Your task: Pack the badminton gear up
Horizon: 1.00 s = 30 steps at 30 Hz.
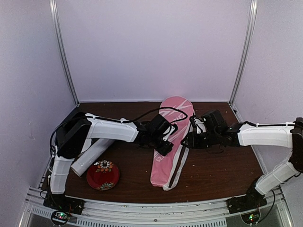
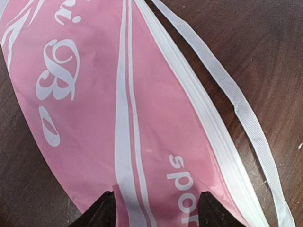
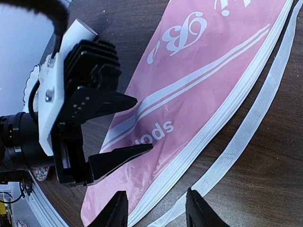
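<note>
Bag (image 1: 171, 142): pink, flat at counter (image 1: 213, 165) centre, lying 12 to 6 o'clock; strap (image 3: 246, 137) loose along its 3 o'clock side.
Left end effector (image 2: 156, 208): fingers apart over bag's lettering.
Right end effector (image 3: 154, 208): fingers apart above strap.
Tube (image 1: 92, 156): white, 9 o'clock.
Plate (image 1: 102, 175): red, 7 o'clock.

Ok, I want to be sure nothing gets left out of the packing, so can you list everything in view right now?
bag: one, pink with white lettering, lying lengthwise mid-table
strap: one, white, loose on the table beside the bag's white edge
tube: one, white, left side, partly under the left arm
plate: one, red floral, near left
table: one, dark brown
left gripper: one, black, open, over the bag
right gripper: one, black, open, at the bag's right edge
</note>
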Available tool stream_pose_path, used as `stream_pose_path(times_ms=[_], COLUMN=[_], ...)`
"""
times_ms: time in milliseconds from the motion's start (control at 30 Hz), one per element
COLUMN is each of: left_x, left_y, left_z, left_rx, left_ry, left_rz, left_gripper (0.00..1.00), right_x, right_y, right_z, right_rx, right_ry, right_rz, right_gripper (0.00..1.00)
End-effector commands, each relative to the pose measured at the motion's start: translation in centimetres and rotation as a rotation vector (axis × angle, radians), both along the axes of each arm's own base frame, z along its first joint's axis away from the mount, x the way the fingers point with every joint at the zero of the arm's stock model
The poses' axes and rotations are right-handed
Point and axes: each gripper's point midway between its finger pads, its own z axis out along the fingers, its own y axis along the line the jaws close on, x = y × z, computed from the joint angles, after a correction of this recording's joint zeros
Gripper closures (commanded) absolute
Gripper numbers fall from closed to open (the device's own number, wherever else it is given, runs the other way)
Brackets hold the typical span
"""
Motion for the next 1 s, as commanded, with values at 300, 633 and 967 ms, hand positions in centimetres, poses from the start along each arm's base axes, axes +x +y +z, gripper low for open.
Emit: stream_pose_path(times_ms=[300,633,967], left_x=[-6.5,-7.0,-2.0], left_y=[6.9,8.2,7.0], left_z=[-5.0,-1.8,10.0], left_rx=[0.120,0.031,-0.138], left_ry=[0.198,0.158,0.015], left_rz=[0.062,0.113,0.088], left_gripper=[0.43,0.28,0.02], right_x=[0.5,1.2,2.6], right_y=[0.3,0.9,-2.1], right_z=[-1.5,-0.4,8.6], right_rx=[-0.040,-0.041,-0.061], right_ry=[0.014,-0.032,-0.264], right_rz=[0.035,0.063,-0.004], right_gripper=[0.57,0.55,0.33])
